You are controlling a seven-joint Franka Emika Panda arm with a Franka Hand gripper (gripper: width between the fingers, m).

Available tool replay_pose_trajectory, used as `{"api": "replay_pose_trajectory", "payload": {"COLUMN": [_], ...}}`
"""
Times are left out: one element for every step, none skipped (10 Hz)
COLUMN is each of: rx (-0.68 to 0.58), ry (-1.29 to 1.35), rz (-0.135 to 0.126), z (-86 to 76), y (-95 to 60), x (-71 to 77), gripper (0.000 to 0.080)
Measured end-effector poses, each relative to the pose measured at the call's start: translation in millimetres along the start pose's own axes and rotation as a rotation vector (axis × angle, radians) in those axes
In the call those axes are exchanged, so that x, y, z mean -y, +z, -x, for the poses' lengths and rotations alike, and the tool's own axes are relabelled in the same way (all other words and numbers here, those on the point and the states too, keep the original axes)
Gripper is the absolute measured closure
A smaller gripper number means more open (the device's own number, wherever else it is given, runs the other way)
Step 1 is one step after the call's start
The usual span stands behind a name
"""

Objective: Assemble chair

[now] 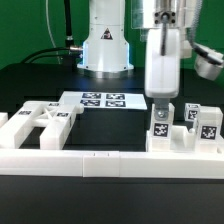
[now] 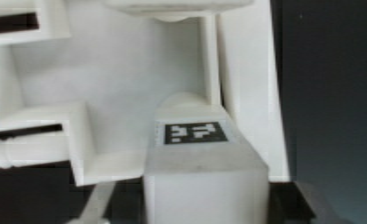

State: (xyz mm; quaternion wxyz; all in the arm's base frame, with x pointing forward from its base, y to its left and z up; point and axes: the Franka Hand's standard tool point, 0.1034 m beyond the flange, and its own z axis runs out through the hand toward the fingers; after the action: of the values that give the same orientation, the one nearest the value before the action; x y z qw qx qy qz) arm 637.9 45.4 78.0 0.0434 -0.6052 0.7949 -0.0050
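My gripper (image 1: 160,104) comes straight down at the exterior view's right and is shut on the top of a white tagged chair bar (image 1: 159,130) that stands upright by the low border wall. In the wrist view the bar (image 2: 201,160) with its tag fills the gap of the gripper (image 2: 206,206); the fingers themselves are hidden. A white chair frame with crossed struts (image 1: 40,122) lies at the exterior view's left. Two more tagged chair blocks (image 1: 192,115) (image 1: 210,123) stand to the right of the bar.
The marker board (image 1: 100,100) lies in the middle in front of the arm's base (image 1: 107,45). The low white border wall (image 1: 100,162) runs along the front. A black tabletop (image 1: 110,128) lies between the frame and the bar.
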Motion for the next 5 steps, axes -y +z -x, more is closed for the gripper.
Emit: {"api": "replay_pose_trajectory", "payload": {"rx": [-0.004, -0.009, -0.009, -0.007, 0.000], "ry": [0.020, 0.046, 0.042, 0.021, -0.008], "rz": [0.003, 0.008, 0.009, 0.004, -0.001], "z": [-0.7, -2.2, -1.7, -0.2, 2.5], "y": [-0.2, -0.3, 0.3, -1.7, -8.1], "x": [-0.8, -1.9, -2.3, -2.0, -3.7], "gripper": [0.0512, 0.0511, 0.0511, 0.0381, 0.0213]}}
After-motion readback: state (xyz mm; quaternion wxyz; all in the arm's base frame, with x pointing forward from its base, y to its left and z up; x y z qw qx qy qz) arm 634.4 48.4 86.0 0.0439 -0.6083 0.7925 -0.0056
